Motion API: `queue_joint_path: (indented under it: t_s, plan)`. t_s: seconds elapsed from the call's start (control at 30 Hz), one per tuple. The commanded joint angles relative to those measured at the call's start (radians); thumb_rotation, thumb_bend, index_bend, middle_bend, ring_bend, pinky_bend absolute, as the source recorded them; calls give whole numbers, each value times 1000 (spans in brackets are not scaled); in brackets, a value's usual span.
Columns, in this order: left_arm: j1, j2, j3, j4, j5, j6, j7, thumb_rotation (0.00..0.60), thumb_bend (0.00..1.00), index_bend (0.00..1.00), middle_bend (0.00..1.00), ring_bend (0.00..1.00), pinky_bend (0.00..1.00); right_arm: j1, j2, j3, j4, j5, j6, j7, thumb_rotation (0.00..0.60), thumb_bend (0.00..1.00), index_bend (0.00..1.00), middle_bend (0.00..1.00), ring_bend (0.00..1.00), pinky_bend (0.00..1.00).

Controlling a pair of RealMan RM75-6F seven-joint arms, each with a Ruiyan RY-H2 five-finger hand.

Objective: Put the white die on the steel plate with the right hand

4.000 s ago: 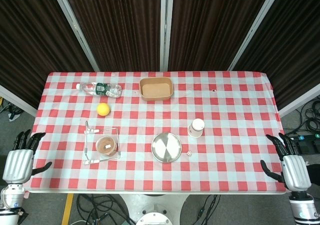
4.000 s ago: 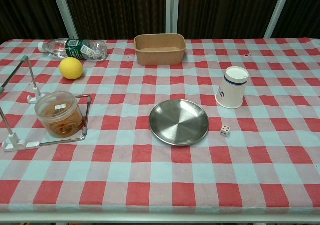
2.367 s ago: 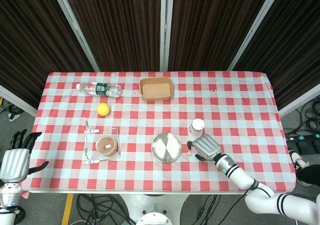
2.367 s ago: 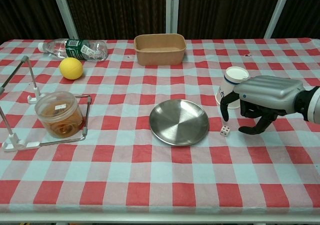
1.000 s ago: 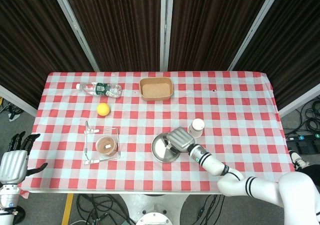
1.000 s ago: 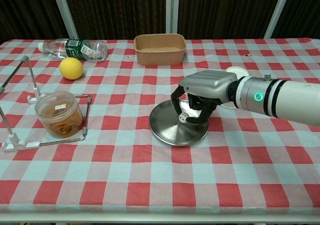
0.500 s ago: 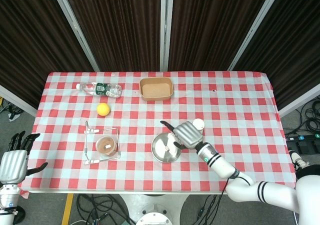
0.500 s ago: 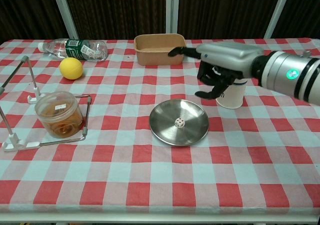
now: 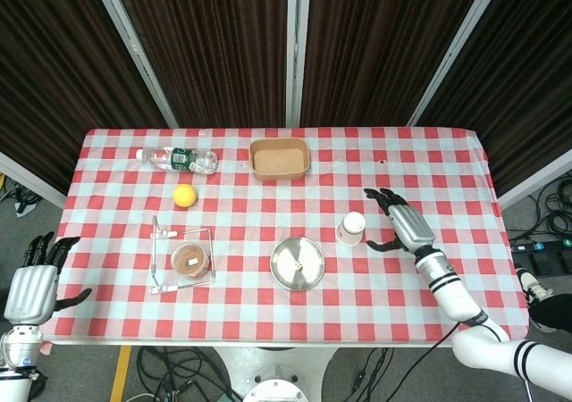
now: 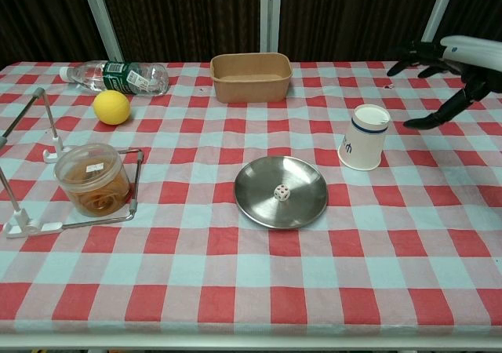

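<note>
The white die (image 10: 279, 194) lies in the middle of the round steel plate (image 10: 255, 198), which sits near the table's front centre; from the head view the die (image 9: 296, 263) shows as a speck on the plate (image 9: 284, 272). My right hand (image 9: 403, 221) is open with fingers spread, raised to the right of the paper cup and well apart from the plate; the chest view catches the right hand (image 10: 457, 64) at the upper right edge. My left hand (image 9: 34, 281) hangs open off the table's front left corner.
A paper cup (image 10: 364, 137) stands right of the plate. A jar (image 10: 92, 179) sits inside a wire stand (image 10: 35, 157) at the left. A lemon (image 10: 111, 107), a lying water bottle (image 10: 118, 76) and a cardboard tray (image 10: 251, 75) are at the back.
My right hand let the die go onto the plate, then lifted and drew back to the right past the cup. The die stays on the plate. The left hand barely moved.
</note>
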Motion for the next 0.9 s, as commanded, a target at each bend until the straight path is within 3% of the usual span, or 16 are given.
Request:
queue_joint_path:
  t_s: [0.03, 0.23, 0.47, 0.57, 0.67, 0.77, 0.9]
  plan:
    - [1, 2, 0, -4, -4, -1, 2, 600, 75, 163, 159, 21, 20, 23, -47, -1, 81, 53, -93, 33, 600, 89, 78, 139, 0, 92]
    - [3, 6, 1, -7, -10, -2, 5, 600, 74, 163, 159, 21, 21, 46, -114, 15, 163, 57, -136, 71, 600, 94, 90, 157, 0, 92]
    - [5, 8, 0, -8, -14, -1, 4, 600, 74, 163, 159, 21, 20, 65, -144, 33, 206, 46, -161, 102, 600, 131, 188, 186, 0, 92]
    - [5, 7, 1, -8, -14, -2, 2, 600, 74, 162, 159, 21, 20, 72, -156, 40, 223, 56, -169, 97, 600, 163, 263, 198, 0, 92]
    - [6, 6, 1, -6, -16, -3, 1, 600, 75, 162, 159, 21, 20, 73, -171, 49, 237, 68, -158, 86, 600, 253, 418, 226, 14, 92]
    - [6, 6, 0, -4, -17, -2, 0, 600, 75, 162, 159, 21, 20, 62, -165, 58, 202, 38, -118, 104, 600, 302, 523, 257, 37, 92]
    - [6, 8, 1, -4, -19, -5, -2, 600, 74, 163, 159, 21, 20, 37, -112, 56, 85, -88, -21, 171, 600, 305, 541, 277, 42, 92]
